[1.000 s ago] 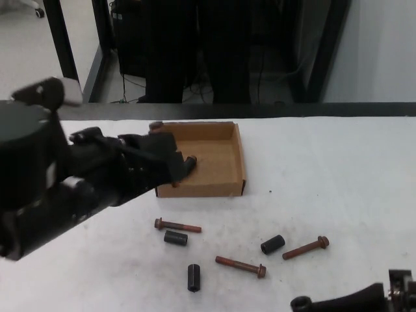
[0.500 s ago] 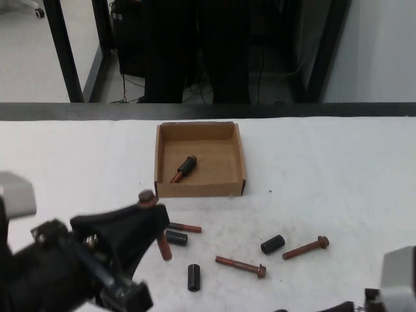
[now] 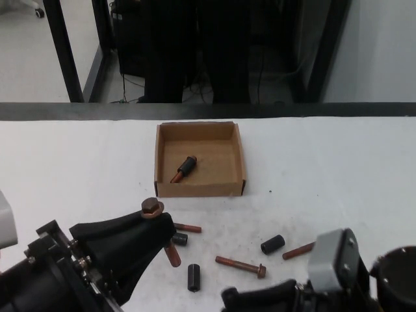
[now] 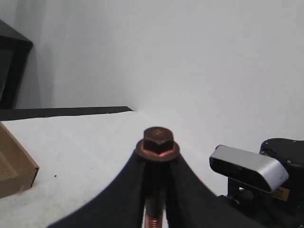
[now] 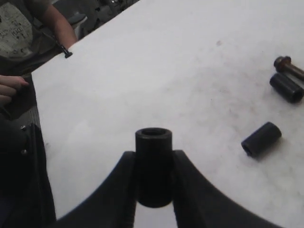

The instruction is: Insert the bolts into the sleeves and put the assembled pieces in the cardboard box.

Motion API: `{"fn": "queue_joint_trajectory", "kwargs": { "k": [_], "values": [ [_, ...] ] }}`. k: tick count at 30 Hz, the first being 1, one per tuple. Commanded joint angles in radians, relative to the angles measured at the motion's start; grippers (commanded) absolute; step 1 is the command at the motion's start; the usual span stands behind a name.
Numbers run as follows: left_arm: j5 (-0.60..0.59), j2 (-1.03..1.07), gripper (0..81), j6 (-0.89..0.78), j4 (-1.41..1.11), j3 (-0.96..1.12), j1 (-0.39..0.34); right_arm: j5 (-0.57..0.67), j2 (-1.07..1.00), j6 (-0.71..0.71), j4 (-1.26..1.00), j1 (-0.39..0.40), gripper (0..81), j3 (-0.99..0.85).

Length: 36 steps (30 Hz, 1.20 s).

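The white surface (image 3: 338, 169) carries the cardboard box (image 3: 198, 190). The high view shows one assembled piece (image 3: 184, 168) lying inside it. The left gripper (image 4: 156, 164) has its fingers closed on the shank of a bolt (image 4: 157, 142), with the head clear of the tips. The right gripper (image 5: 153, 159) has its fingers clamped on a sleeve (image 5: 153, 140); the right wrist view shows its open bore. Spare bolts (image 3: 240, 265) and spare sleeves (image 3: 273, 244) lie on the near side of the box.

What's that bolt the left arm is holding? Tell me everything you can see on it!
The bolt looks like coppery, reddish-brown metal. It has a dark six-sided head on a round collar, and threads show lower on its shank. It stands head up, pinched just under the collar between the two black fingers of the left end effector. No sleeve is on it yet. In the high view it leans a little over the white bench, nearer than the cardboard box.
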<state>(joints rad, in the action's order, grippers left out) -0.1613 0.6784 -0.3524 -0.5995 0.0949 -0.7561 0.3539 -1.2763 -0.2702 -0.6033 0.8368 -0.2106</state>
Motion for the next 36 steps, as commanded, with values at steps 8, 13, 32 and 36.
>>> {"fn": "queue_joint_trajectory", "kwargs": {
  "k": [8, 13, 32, 36],
  "values": [
    [-0.05, -0.009, 0.8, 0.032, -0.064, 0.001, -0.004, 0.01, -0.009, 0.045, -0.038, 0.0, 0.2, -0.094],
    [-0.088, -0.007, 0.8, 0.061, -0.064, 0.001, -0.004, 0.064, -0.009, 0.045, -0.038, 0.0, 0.2, -0.116],
    [-0.096, -0.004, 0.8, 0.081, -0.033, 0.001, -0.004, 0.116, -0.009, 0.023, -0.041, 0.079, 0.2, -0.139],
    [-0.104, -0.004, 0.8, 0.061, -0.034, 0.001, -0.004, 0.116, -0.009, 0.023, -0.043, 0.079, 0.2, -0.14]
  ]
}}
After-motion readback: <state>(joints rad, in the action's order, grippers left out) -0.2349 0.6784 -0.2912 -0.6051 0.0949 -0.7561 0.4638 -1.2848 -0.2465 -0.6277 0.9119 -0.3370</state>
